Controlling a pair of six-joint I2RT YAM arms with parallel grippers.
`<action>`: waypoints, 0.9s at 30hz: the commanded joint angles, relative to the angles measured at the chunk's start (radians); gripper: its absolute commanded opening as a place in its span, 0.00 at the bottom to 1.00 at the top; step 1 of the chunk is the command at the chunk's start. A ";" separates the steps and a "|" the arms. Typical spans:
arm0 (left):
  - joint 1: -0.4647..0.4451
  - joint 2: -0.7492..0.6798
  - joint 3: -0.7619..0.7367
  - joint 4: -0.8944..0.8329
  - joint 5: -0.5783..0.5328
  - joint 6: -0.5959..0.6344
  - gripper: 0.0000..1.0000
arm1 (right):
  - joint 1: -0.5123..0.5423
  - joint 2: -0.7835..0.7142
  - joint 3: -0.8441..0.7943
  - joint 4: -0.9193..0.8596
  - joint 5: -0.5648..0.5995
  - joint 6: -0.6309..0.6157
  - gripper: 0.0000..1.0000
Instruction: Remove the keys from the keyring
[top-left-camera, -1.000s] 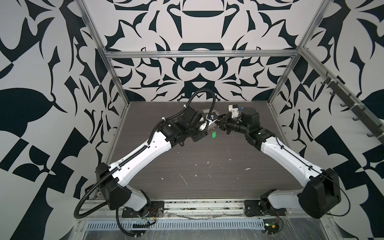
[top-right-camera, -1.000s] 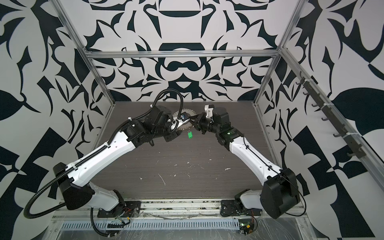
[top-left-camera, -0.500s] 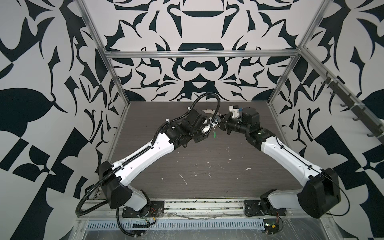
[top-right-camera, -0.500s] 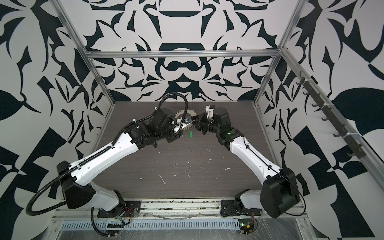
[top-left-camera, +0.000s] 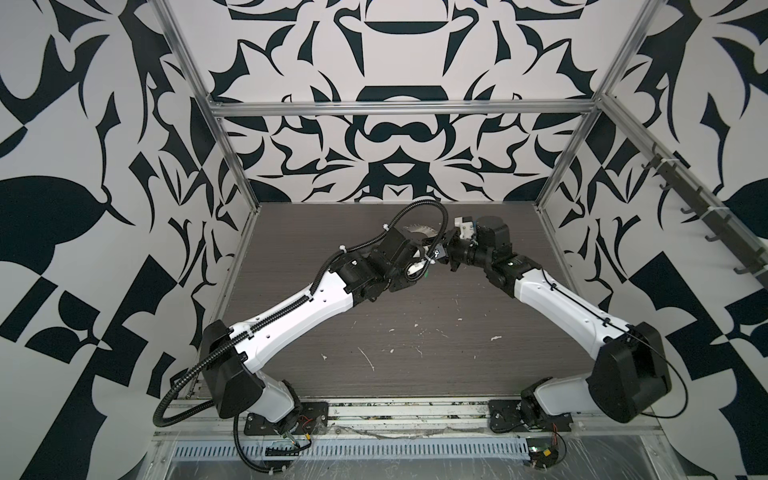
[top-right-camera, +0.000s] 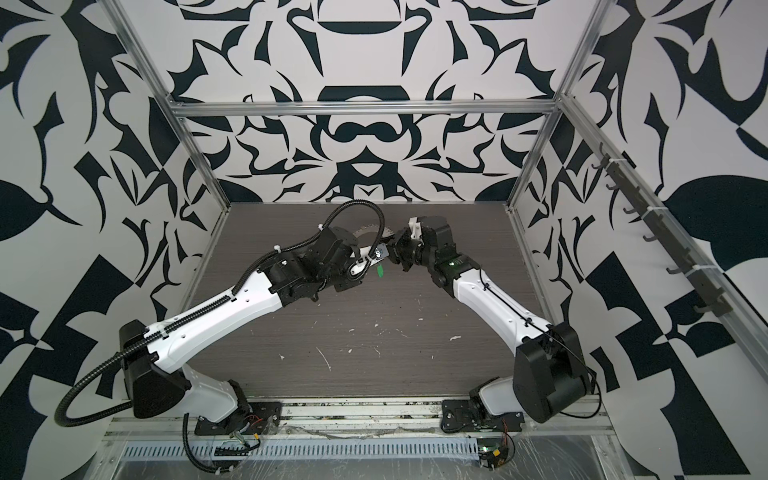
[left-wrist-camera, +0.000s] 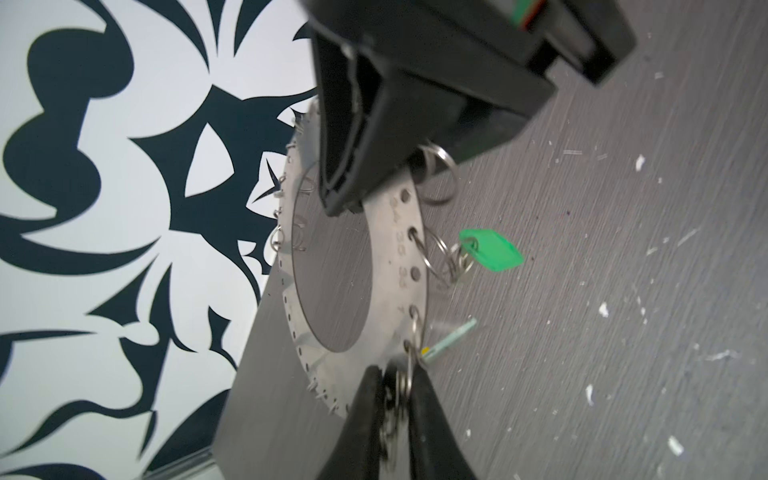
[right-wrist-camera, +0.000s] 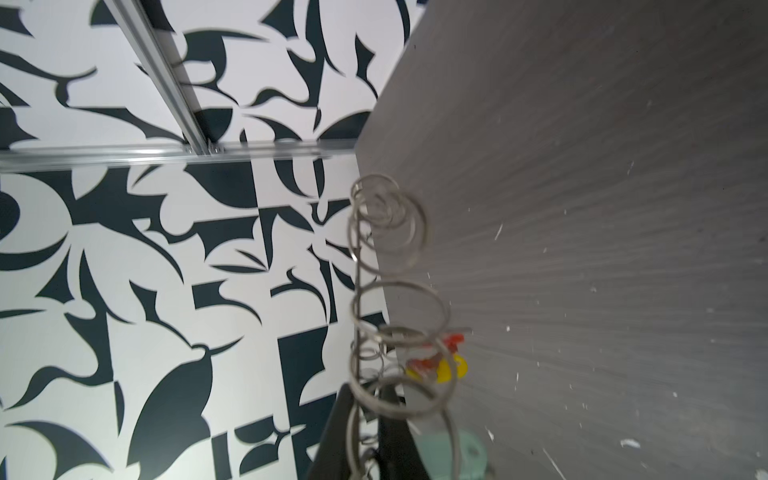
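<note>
Right tool (left-wrist-camera: 374, 191) clamps keyring (left-wrist-camera: 399, 266), left tool (left-wrist-camera: 392, 388) pinches loop (left-wrist-camera: 406, 374)

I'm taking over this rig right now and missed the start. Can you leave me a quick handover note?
Right gripper: shut on the keyring, holding it up on edge.
Left gripper: shut on a wire loop at the keyring's rim.
Keys: green tag and red and yellow tags hang from rim loops.
Done: no freed key visible on the table.
Left: work the pinched loop off, then the others.
</note>
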 joint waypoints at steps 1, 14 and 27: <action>-0.007 0.014 -0.016 0.086 0.009 -0.014 0.10 | 0.039 -0.034 0.034 0.137 -0.154 0.029 0.00; -0.022 -0.004 -0.098 0.136 -0.047 0.031 0.19 | 0.059 -0.013 0.051 0.170 -0.160 0.057 0.00; -0.034 -0.017 -0.170 0.230 -0.121 0.090 0.15 | 0.082 -0.013 0.056 0.165 -0.155 0.062 0.00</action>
